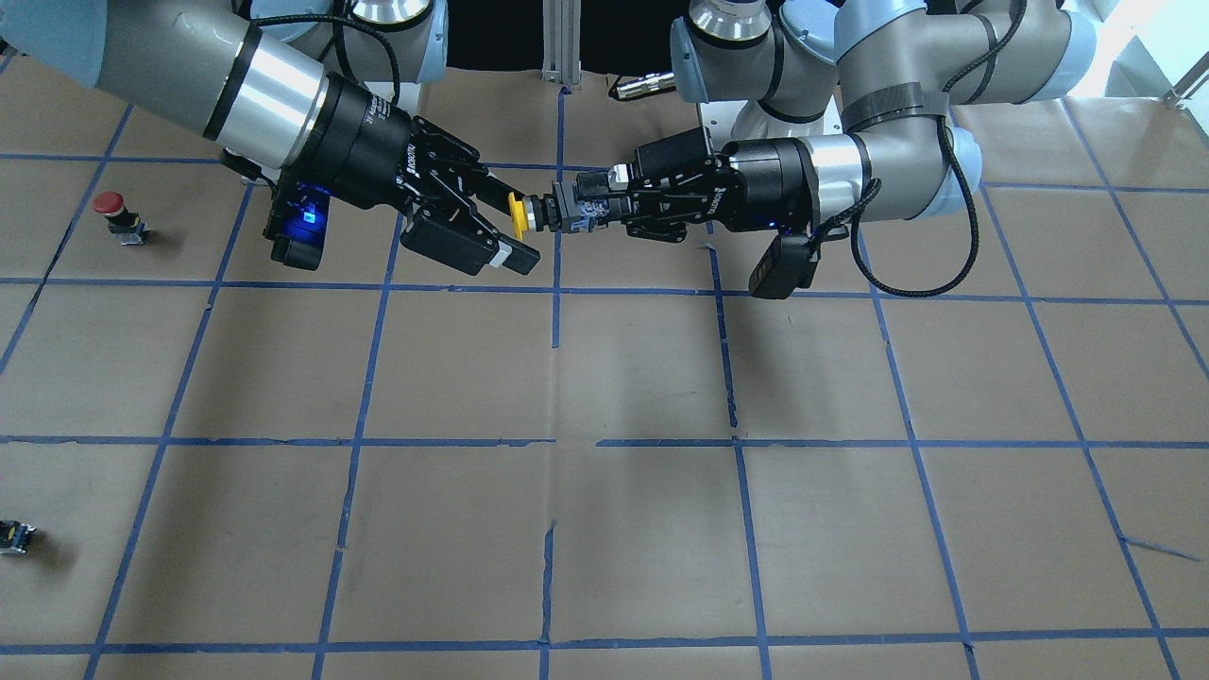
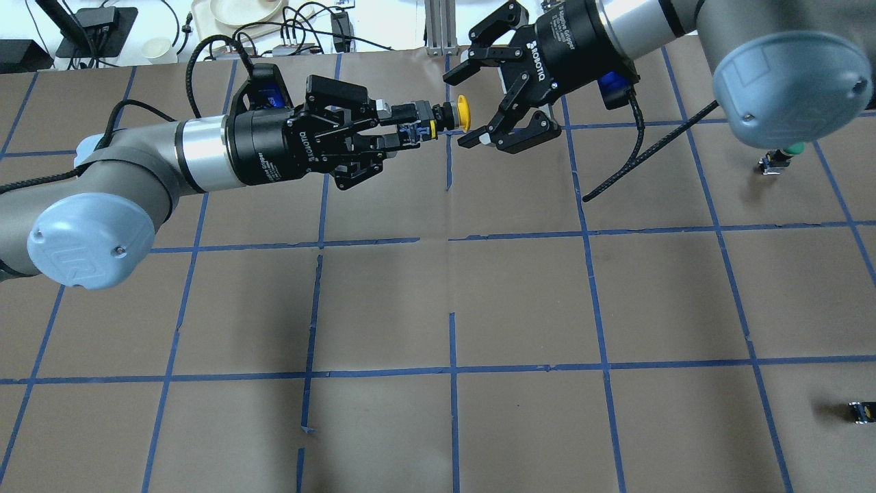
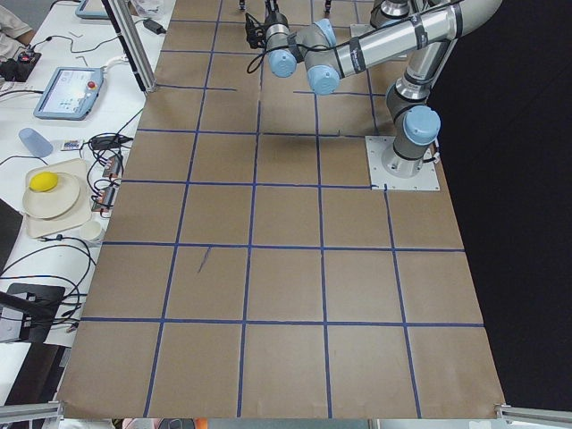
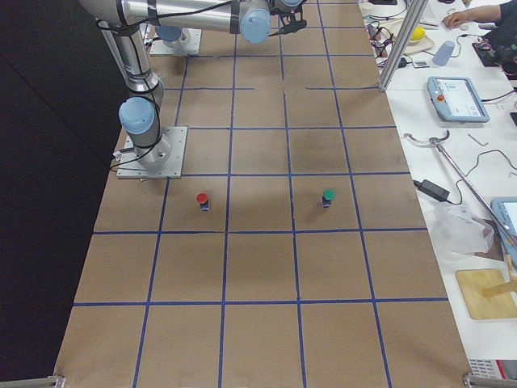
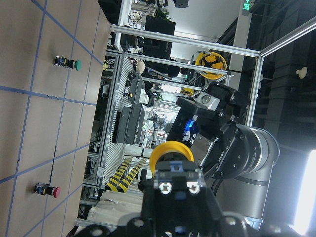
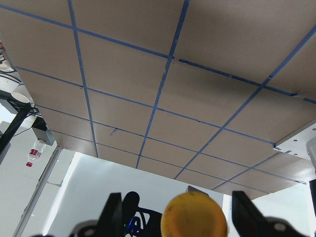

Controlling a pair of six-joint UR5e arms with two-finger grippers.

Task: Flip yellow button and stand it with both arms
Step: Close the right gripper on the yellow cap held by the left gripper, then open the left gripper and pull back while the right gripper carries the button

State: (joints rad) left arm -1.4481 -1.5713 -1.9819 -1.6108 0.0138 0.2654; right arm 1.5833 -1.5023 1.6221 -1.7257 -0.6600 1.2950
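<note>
The yellow button [image 2: 464, 113] is held in the air, lying sideways over the back middle of the table. My left gripper [image 2: 410, 127] is shut on its black-grey body [image 1: 567, 210], and the yellow cap [image 1: 517, 215] points at my right gripper [image 2: 465, 108]. My right gripper [image 1: 518, 227] is open, with one jaw on each side of the cap and a gap to it. In the left wrist view the cap [image 5: 171, 150] sits above the body, with the right gripper behind it. In the right wrist view the cap [image 6: 194, 215] lies between the spread fingers [image 6: 113, 212].
A red-capped button [image 1: 111, 210] and a green-capped button [image 2: 787, 150] stand on the brown gridded table on my right side. A monitor, cables and plates sit beyond the far edge.
</note>
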